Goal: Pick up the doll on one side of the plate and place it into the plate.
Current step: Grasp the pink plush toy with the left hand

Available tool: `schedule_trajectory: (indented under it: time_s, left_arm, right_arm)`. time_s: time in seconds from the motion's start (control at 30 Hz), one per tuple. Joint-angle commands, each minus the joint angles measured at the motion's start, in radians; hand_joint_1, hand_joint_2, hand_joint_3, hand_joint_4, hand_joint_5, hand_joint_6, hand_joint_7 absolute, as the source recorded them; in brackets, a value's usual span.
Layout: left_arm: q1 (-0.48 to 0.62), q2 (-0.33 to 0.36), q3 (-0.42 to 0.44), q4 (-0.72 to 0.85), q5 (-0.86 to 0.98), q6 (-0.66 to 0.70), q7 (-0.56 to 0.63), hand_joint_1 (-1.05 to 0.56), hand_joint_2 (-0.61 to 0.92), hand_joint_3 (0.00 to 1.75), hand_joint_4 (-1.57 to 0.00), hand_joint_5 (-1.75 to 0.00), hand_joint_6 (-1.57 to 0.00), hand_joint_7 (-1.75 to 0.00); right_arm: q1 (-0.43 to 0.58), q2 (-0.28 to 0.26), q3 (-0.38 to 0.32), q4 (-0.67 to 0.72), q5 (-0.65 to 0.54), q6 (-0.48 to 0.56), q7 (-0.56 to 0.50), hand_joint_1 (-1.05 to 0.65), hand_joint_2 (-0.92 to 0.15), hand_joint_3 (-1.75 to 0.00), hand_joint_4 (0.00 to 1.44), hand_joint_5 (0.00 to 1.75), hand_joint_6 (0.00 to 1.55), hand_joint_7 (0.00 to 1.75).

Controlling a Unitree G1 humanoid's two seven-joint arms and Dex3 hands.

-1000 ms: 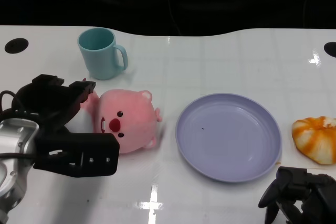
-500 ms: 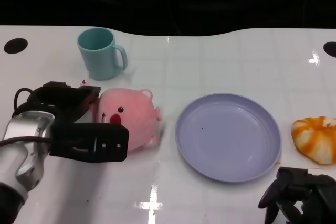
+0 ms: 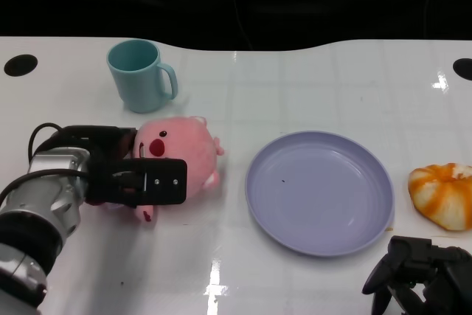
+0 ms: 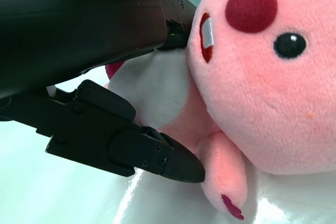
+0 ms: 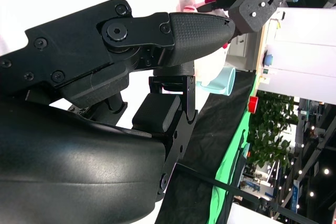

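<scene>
The pink plush doll lies on the white table left of the lilac plate, face up and tilted. My left hand is open around its body from the left, with one black pad across the front and the fingers behind it. In the left wrist view the doll fills the picture, and my fingers press against its white belly and pink side. The plate has nothing in it. My right hand rests at the lower right near the table's front edge, fingers closed and holding nothing.
A teal mug stands behind the doll at the back left. An orange and white striped toy lies just right of the plate. Black holes mark the table's far corners.
My left hand has moved in from the left and come down around the doll. The doll has turned and shifted slightly, with its face now pointing further back.
</scene>
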Motion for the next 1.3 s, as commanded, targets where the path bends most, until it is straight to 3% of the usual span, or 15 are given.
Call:
schedule_trajectory:
  time_s: [0.03,0.17,0.27,0.37,0.4,0.43,0.47,0.53,0.57,0.6,0.63,0.87,0.93,1.07,1.3]
  left_arm:
    - [0.009,-0.026,-0.017,0.091,-0.024,-0.022,0.021,-0.62,0.92,0.08,-0.32,-0.10,-0.34,-0.03]
    - [0.006,-0.051,-0.002,0.158,-0.070,-0.049,0.055,-0.46,0.92,0.08,-0.55,-0.11,-0.54,-0.05]
    - [0.016,-0.061,0.002,0.189,-0.090,-0.082,0.109,-0.27,0.92,0.11,-0.85,-0.25,-0.85,-0.17]
    - [0.026,-0.063,-0.016,0.208,-0.084,-0.109,0.167,-0.28,0.92,0.12,-0.83,-0.63,-1.07,-0.29]
    - [0.030,-0.062,-0.029,0.211,-0.074,-0.115,0.191,-0.27,0.92,0.08,-0.81,-0.92,-1.11,-0.36]
    - [0.034,-0.061,-0.040,0.213,-0.067,-0.117,0.215,-0.27,0.92,0.07,-0.77,-1.21,-1.11,-0.49]
    - [0.039,-0.059,-0.045,0.213,-0.066,-0.123,0.243,-0.27,0.92,0.12,-0.72,-1.35,-1.00,-0.58]
    - [0.044,-0.058,-0.049,0.215,-0.069,-0.131,0.272,-0.28,0.92,0.33,-0.69,-1.51,-0.80,-0.97]
    - [0.048,-0.055,-0.042,0.210,-0.078,-0.144,0.295,-0.28,0.92,0.35,-0.68,-1.53,-0.77,-1.02]
    - [0.053,-0.052,-0.035,0.206,-0.088,-0.159,0.319,-0.26,0.92,0.44,-0.65,-1.65,-0.66,-1.32]
    - [0.058,-0.049,-0.027,0.202,-0.097,-0.174,0.346,-0.24,0.92,0.48,-0.65,-1.71,-0.60,-1.47]
    - [0.104,-0.033,0.011,0.172,-0.129,-0.271,0.556,-0.18,0.86,0.44,-0.83,-1.75,-0.61,-1.73]
    - [0.113,-0.025,0.015,0.161,-0.131,-0.283,0.593,-0.17,0.82,0.53,-0.86,-1.75,-0.63,-1.74]
    - [0.121,-0.005,0.022,0.113,-0.137,-0.263,0.598,-0.14,0.70,0.69,-0.84,-1.75,-0.63,-1.75]
    - [0.153,0.039,0.054,0.005,-0.147,-0.258,0.596,-0.11,0.68,0.70,-0.82,-1.75,-0.62,-1.75]
  right_arm:
    - [0.007,-0.009,-0.006,-0.008,-0.007,-0.008,-0.006,-0.98,-0.92,-0.43,0.96,1.42,0.96,1.09]
    - [0.010,-0.010,-0.006,-0.010,-0.002,-0.007,-0.004,-0.97,-0.92,-0.43,0.96,1.42,0.96,1.09]
    - [0.013,-0.009,-0.005,-0.016,0.001,-0.001,-0.004,-0.97,-0.92,-0.43,0.96,1.42,0.96,1.09]
    - [0.013,-0.009,-0.005,-0.014,-0.003,-0.010,-0.004,-0.97,-0.92,-0.43,0.95,1.42,0.96,1.09]
    - [0.014,-0.010,-0.004,-0.015,-0.006,-0.010,-0.005,-0.97,-0.92,-0.44,0.95,1.42,0.95,1.10]
    - [0.015,-0.010,-0.004,-0.016,-0.006,-0.011,-0.005,-0.97,-0.92,-0.44,0.95,1.42,0.95,1.10]
    - [0.016,-0.009,-0.004,-0.018,-0.006,-0.008,-0.006,-0.97,-0.92,-0.44,0.95,1.42,0.95,1.10]
    - [0.017,-0.008,-0.005,-0.020,-0.006,-0.005,-0.007,-0.97,-0.92,-0.44,0.95,1.42,0.95,1.10]
    - [0.016,-0.008,-0.004,-0.019,-0.002,-0.004,-0.006,-0.97,-0.92,-0.44,0.95,1.42,0.95,1.10]
    - [0.015,-0.008,-0.004,-0.017,0.000,-0.002,-0.004,-0.97,-0.92,-0.43,0.95,1.42,0.95,1.10]
    - [0.014,-0.008,-0.004,-0.015,0.001,-0.002,-0.003,-0.97,-0.92,-0.43,0.95,1.42,0.95,1.10]
    - [0.015,-0.010,-0.005,-0.018,0.005,0.005,0.000,-0.97,-0.92,-0.42,0.95,1.42,0.95,1.09]
    - [0.016,-0.007,-0.005,-0.021,0.006,0.014,-0.004,-0.97,-0.92,-0.41,0.95,1.41,0.96,1.09]
    - [0.017,-0.007,-0.005,-0.022,0.000,0.017,-0.007,-0.96,-0.92,-0.41,0.96,1.41,0.95,1.08]
    - [0.015,-0.008,-0.006,-0.020,0.002,0.014,-0.007,-0.96,-0.92,-0.41,0.96,1.40,0.95,1.08]
